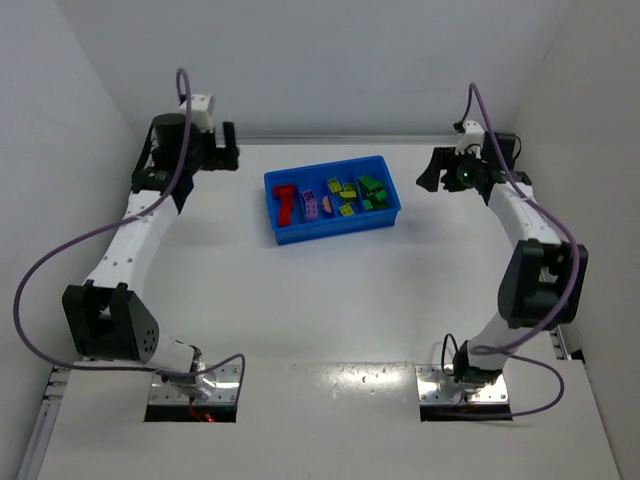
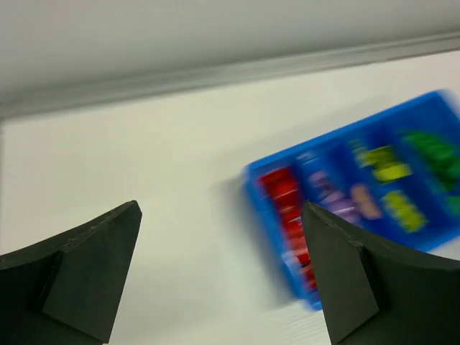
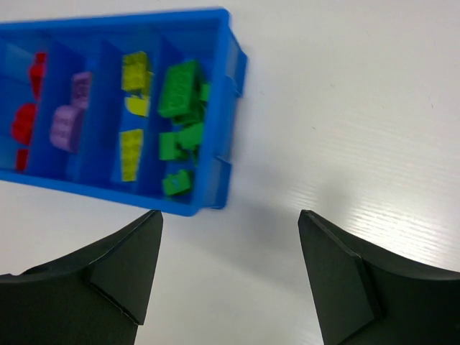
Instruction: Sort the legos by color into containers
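Seen from above, my two arm bases (image 1: 190,385) sit at the near edge of the table (image 1: 320,310). My left gripper (image 1: 228,148) is far on the left and my right gripper (image 1: 432,170) is far on the right. The blue tray (image 1: 335,228) lies between them, touching neither.

In my left wrist view, my fingers (image 2: 108,251) are wide apart and hold nothing. The tray looks blurry.

In my right wrist view, my fingers (image 3: 129,259) are wide apart and empty too. From left to right, the tray's four parts hold red legos (image 3: 25,122), purple legos (image 3: 68,126), yellow-green legos (image 3: 133,72) and green legos (image 3: 183,90).
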Tool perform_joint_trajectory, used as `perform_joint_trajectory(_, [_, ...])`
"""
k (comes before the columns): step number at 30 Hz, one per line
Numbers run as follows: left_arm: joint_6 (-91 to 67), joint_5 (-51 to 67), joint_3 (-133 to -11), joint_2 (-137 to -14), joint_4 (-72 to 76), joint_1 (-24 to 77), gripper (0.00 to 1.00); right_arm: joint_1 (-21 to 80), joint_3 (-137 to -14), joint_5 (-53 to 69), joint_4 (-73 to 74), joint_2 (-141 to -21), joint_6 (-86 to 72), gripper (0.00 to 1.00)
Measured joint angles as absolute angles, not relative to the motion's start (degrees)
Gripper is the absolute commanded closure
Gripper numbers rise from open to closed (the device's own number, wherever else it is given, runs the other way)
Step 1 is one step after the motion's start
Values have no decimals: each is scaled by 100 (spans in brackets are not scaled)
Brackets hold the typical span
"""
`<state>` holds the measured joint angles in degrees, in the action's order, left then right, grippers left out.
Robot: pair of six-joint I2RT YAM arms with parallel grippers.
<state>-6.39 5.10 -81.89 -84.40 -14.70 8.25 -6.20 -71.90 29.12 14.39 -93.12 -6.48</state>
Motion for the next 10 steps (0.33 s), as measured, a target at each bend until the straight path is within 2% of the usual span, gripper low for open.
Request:
perform_joint_trajectory(5, [-366,499,-6711,-8374,-1584,-283,0,-882,-7266,2853,1522,-10245,-272,23])
perform_joint_trajectory(10, [-215,521,-5732,-8580,-1586,-635,0,-1046,-7078,2707,1509,-10532,-82,23])
